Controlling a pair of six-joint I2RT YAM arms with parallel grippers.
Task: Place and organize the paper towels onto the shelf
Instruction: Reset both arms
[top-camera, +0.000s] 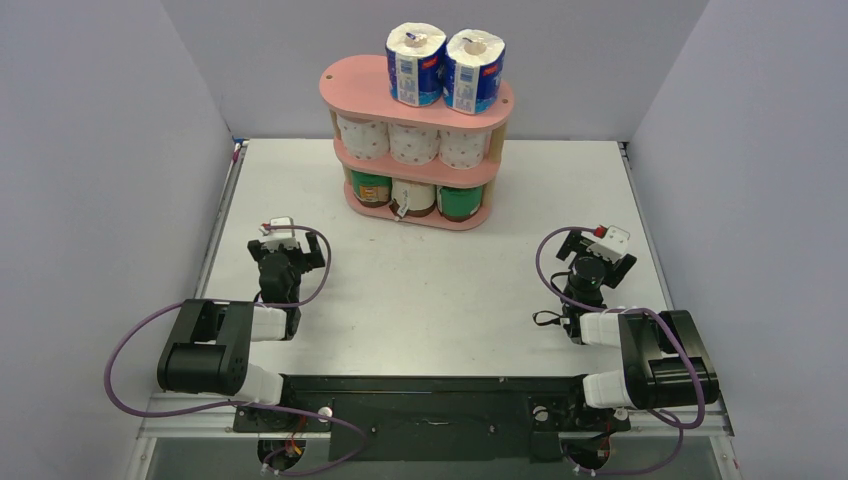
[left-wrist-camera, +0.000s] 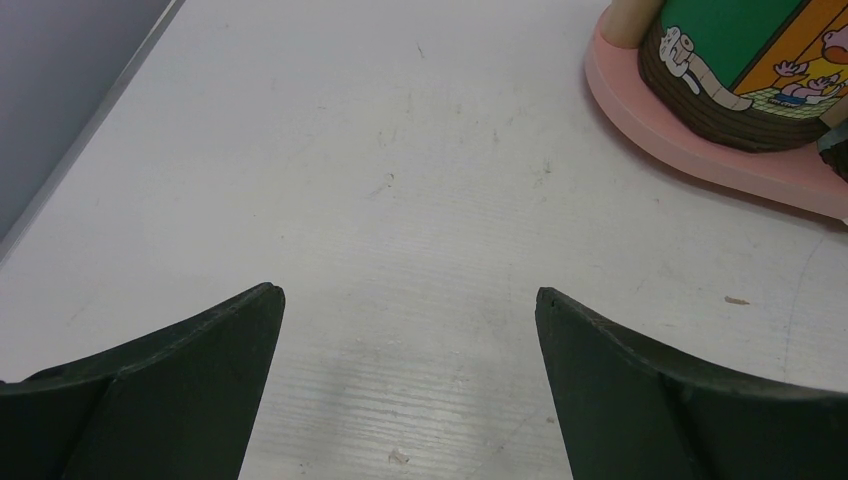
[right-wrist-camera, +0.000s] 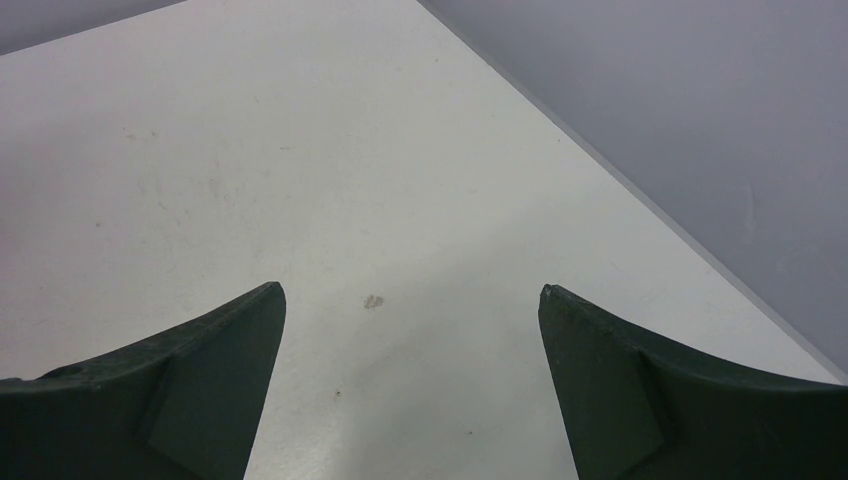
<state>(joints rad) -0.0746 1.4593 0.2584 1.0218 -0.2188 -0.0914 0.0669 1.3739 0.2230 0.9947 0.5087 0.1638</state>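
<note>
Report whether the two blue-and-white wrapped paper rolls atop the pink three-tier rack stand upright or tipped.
Upright. Both blue-and-white wrapped rolls stand on end on the pink rack's top board, core holes facing up.

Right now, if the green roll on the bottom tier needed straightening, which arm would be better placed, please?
Probably the left. The left gripper is open and its camera shows the green roll on the shelf; the right gripper, also open, faces only table and wall.

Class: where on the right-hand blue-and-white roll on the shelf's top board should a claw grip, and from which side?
Probably from above, closing front-to-back across the wrapped wall of the right-hand blue-and-white roll: it stands upright, and its twin crowds its left side on the top board.
</note>
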